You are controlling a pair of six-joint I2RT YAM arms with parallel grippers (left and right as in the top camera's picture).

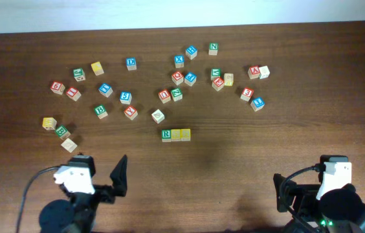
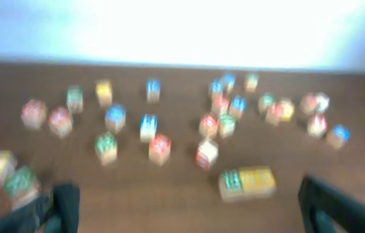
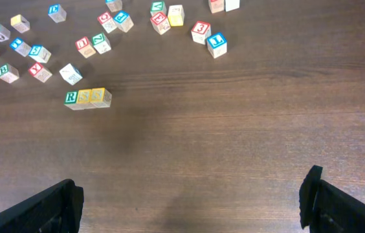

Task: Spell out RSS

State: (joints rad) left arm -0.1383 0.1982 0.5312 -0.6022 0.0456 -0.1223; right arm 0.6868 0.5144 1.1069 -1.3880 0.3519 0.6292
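Well, we've got our word on show: the R cube (image 1: 165, 134), the first S cube (image 1: 176, 134) and the second S cube (image 1: 186, 133) sit touching in one straight row. R leads on the left from overhead. The row lies on our side of the scattered cubes (image 1: 125, 97) and apart from them, so we judge it reads cleanly as RSS.

Our left gripper (image 2: 189, 197) and right gripper (image 3: 192, 191) both hang spread wide and empty at the near edge of the table (image 1: 247, 149), well apart from the row. That looks sensible to us, with nothing left to pick.
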